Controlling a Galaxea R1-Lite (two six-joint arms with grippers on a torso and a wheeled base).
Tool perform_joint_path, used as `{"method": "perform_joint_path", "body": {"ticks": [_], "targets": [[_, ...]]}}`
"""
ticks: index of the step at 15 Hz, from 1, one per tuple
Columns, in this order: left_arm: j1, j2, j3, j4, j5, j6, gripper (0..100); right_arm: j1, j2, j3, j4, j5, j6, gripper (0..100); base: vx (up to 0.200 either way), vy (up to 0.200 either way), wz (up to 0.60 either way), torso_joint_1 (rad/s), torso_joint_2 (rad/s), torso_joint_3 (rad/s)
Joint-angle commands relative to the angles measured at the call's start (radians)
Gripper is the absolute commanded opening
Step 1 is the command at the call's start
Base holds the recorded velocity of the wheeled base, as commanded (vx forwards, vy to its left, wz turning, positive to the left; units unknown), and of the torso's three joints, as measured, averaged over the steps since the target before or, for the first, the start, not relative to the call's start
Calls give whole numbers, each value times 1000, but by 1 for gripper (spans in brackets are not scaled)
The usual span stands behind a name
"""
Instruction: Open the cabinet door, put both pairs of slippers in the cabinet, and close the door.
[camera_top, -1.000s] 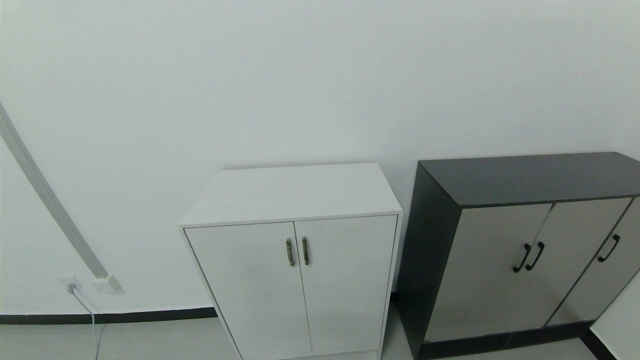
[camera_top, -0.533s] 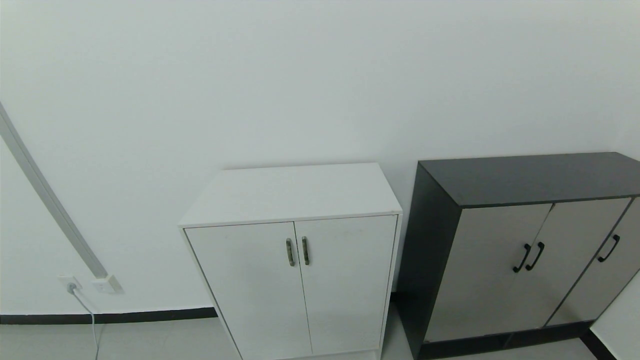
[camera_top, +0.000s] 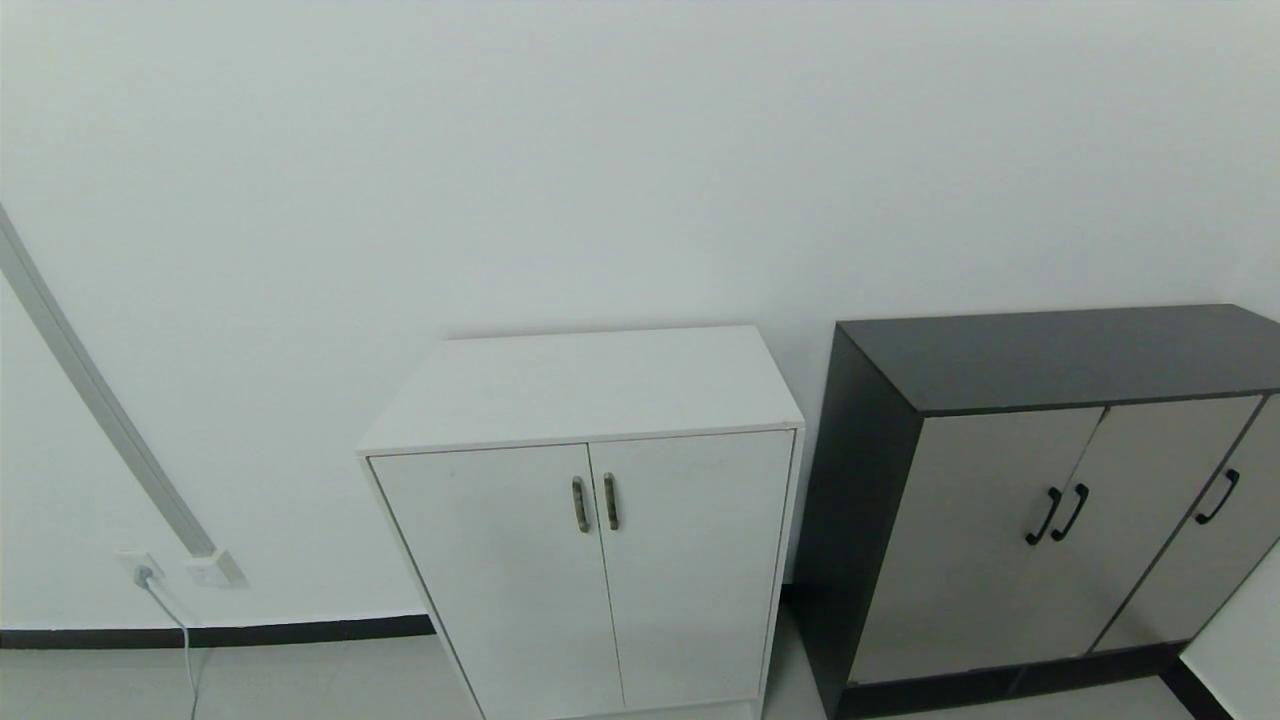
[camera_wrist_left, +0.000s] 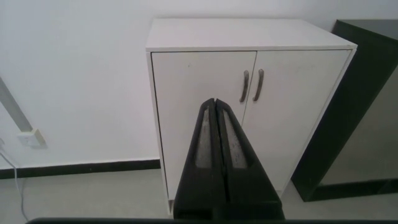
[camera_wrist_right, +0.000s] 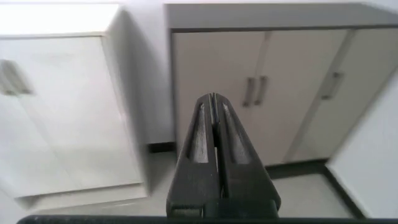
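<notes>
White wall (camera_top: 600, 150), cabinet (camera_wrist_left: 186, 87) beyond left gripper (camera_wrist_left: 214, 101)

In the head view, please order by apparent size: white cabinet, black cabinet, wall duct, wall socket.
1. White cabinet and black cabinet: about alike, unranked; the black one is cut off at the edge.
2. Wall duct
3. Wall socket

The floor (camera_top: 300, 690) is pale grey and smooth. Two cabinets stand on it side by side, with their backs to the wall (camera_top: 600, 150). The white cabinet (camera_top: 690, 560) is on the left, and its two doors are shut. The dark cabinet (camera_top: 865, 520) stands just beside it on the right, with a thin gap between them. A black strip (camera_top: 250, 632) runs where the floor meets the wall. A thin grey cord (camera_top: 187, 655) hangs down toward the floor at the far left.
</notes>
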Motion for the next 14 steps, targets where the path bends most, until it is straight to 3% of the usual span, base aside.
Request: {"method": "perform_joint_path", "body": {"ticks": [1, 14], "targets": [[0, 1, 0, -1, -1, 0, 0, 6, -4, 20, -11, 44, 16, 0, 0, 0, 0, 0, 0, 0], [0, 1, 0, -1, -5, 6, 0, 6, -8, 21, -20, 9, 83, 0, 0, 0, 0, 0, 0, 0]]}}
